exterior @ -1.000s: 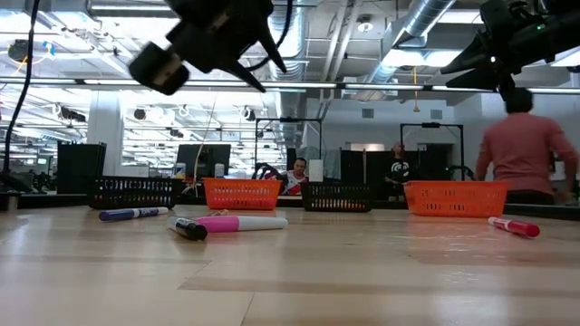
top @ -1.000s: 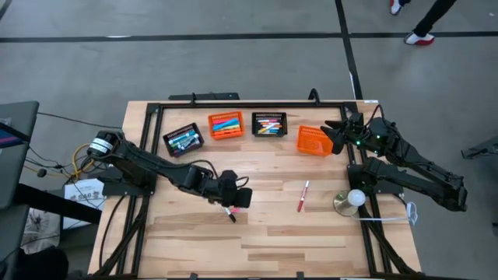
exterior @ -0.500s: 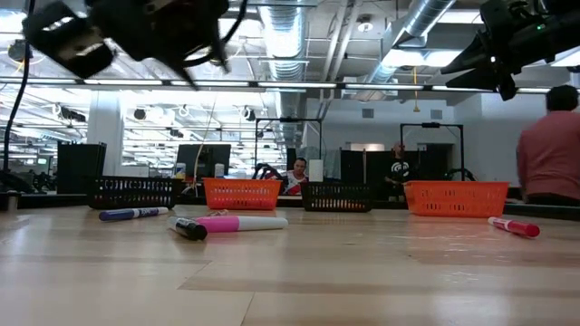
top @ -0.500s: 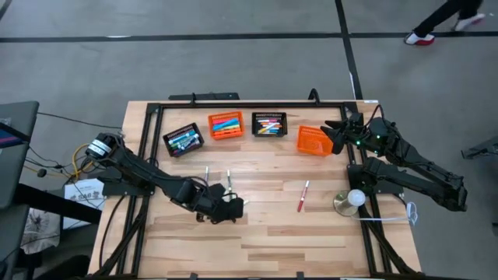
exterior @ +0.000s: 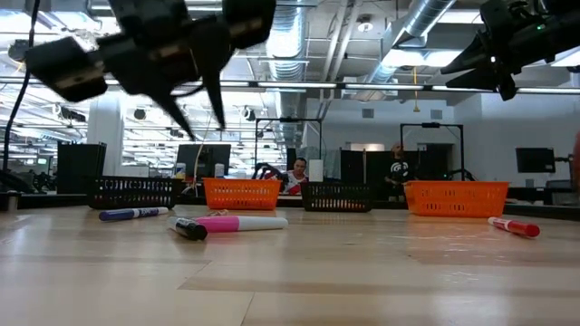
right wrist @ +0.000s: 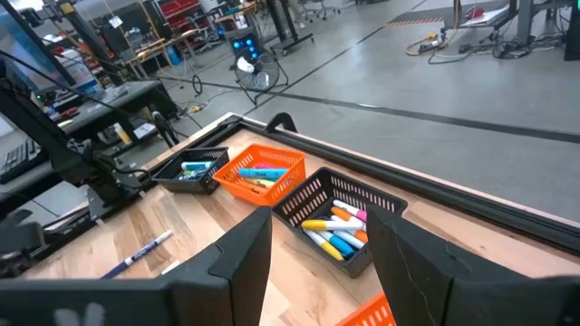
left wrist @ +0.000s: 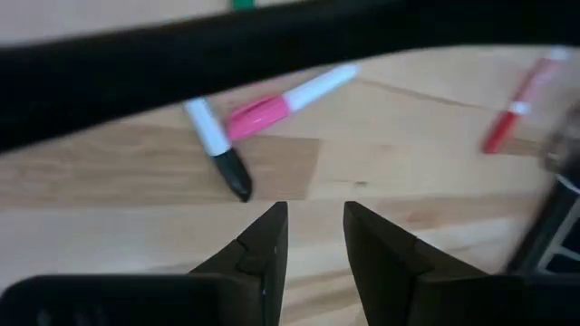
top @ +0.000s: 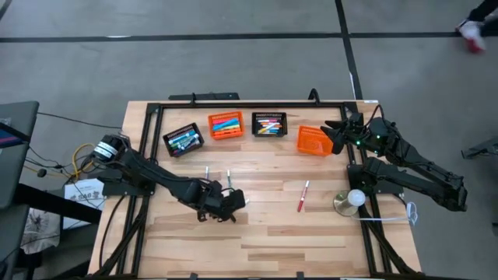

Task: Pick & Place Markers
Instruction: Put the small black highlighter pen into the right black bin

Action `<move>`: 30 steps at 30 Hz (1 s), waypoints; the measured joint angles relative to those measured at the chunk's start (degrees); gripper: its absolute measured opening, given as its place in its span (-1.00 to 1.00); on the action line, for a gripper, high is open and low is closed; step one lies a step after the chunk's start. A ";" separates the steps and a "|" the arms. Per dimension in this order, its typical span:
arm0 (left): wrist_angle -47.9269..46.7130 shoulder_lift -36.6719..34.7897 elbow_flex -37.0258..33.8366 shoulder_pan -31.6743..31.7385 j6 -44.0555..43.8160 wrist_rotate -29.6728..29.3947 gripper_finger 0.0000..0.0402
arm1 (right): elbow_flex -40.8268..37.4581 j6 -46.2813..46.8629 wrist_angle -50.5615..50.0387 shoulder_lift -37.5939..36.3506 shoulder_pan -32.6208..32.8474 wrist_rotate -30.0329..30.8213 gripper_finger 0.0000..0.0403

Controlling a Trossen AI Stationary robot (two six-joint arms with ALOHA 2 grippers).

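Markers – pink, black-tipped white, red – lie loose

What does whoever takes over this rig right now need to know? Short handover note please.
Left pincer: open, empty, raised above mid-table near two loose markers, a pink marker and a black-capped marker.
Right pincer: open, empty, hovering by the empty orange basket at the back right.
Also loose: a red marker at centre-right and a purple-capped marker seen in the low view.
Done: three back baskets already hold markers.
Left: pick up the loose markers and basket them.
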 joint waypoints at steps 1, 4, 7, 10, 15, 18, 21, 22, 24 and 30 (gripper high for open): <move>0.06 0.74 0.00 0.21 -0.75 1.27 -0.46 | 0.00 0.00 -0.03 0.01 -0.02 -0.07 -0.15; -0.01 2.62 0.00 0.36 -2.22 3.91 -0.46 | 0.00 0.00 -0.25 0.00 0.00 -0.17 -0.14; 0.00 3.68 0.00 0.28 -3.69 4.79 -0.46 | 0.00 0.00 -0.25 0.00 0.00 -0.20 -0.14; 0.11 4.28 0.03 0.56 -4.24 4.80 -0.46 | 0.00 0.00 -0.25 0.01 0.00 -0.17 -0.15; -1.26 5.57 0.01 1.57 -4.85 4.79 -0.46 | 0.00 0.00 -0.25 0.01 0.05 -0.19 -0.15; -2.39 6.17 0.00 2.07 -4.87 4.86 -0.46 | 0.00 0.00 -0.30 0.01 0.05 -0.19 -0.14; -2.87 6.46 0.00 2.40 -4.88 4.96 -0.46 | 0.00 0.01 -0.33 0.00 0.02 -0.19 -0.14; -2.81 6.54 -0.03 2.42 -5.04 4.93 -0.46 | 0.00 0.02 -0.36 0.01 0.05 -0.19 -0.14; -2.78 6.60 -0.38 2.66 -5.30 5.14 -0.46 | 0.00 0.01 -0.36 0.00 0.00 -0.17 -0.15; -2.80 6.67 -1.94 2.92 -6.33 7.12 -0.46 | 0.00 0.01 -0.32 0.01 0.00 -0.17 -0.15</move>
